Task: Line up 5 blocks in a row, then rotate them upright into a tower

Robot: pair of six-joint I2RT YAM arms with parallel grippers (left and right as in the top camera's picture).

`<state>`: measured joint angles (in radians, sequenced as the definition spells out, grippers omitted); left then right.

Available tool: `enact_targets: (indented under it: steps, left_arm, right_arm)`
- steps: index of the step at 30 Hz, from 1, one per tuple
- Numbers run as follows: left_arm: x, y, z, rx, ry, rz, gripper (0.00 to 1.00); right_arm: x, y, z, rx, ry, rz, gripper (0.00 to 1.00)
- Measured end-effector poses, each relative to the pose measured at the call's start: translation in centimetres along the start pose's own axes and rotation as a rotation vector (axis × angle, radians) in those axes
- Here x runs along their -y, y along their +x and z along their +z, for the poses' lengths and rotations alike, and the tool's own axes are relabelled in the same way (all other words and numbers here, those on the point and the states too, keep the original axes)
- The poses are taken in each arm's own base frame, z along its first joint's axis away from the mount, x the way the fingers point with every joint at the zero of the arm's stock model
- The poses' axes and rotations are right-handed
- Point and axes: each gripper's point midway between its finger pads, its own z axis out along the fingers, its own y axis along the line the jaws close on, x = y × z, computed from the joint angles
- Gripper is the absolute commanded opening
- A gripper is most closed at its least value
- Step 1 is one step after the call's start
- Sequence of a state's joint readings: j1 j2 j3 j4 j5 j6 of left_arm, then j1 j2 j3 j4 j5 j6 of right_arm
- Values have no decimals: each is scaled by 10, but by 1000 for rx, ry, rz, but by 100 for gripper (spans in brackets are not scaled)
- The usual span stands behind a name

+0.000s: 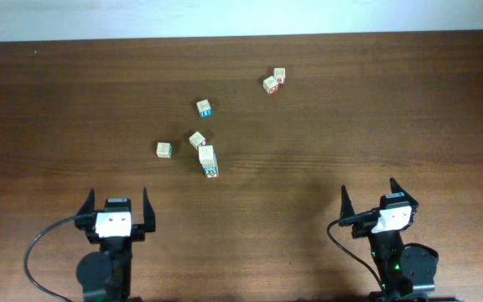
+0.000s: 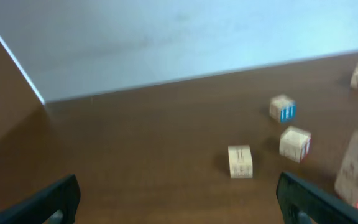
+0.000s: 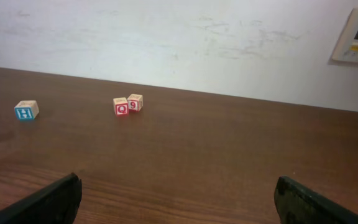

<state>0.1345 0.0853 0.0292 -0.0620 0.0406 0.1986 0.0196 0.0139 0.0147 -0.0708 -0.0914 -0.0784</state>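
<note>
Though the overhead shows left gripper (image 1: 118, 198) and right gripper (image 1: 368, 190) both spread wide, empty, near the table's (image 1: 392, 109) front edge, printing is unreadable there. Most blocks (image 1: 197, 139) cluster mid-table; a touching pair (image 1: 270, 84) sits nearer the far edge. Right wrist reads that pair as red Q (image 3: 121, 107) and 9 (image 3: 135, 102), plus a blue H (image 3: 26, 110).
</note>
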Motion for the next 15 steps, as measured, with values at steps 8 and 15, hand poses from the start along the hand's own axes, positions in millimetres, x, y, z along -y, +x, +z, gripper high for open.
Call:
enact_targets:
  steps: [8,15]
  left_arm:
    - [-2,-5,-4,38,-12,13,99]
    - [-2,-5,-4,38,-12,13,99]
  right_arm:
    - [0,0,0,0,0,0,99]
    - [0,0,0,0,0,0,98]
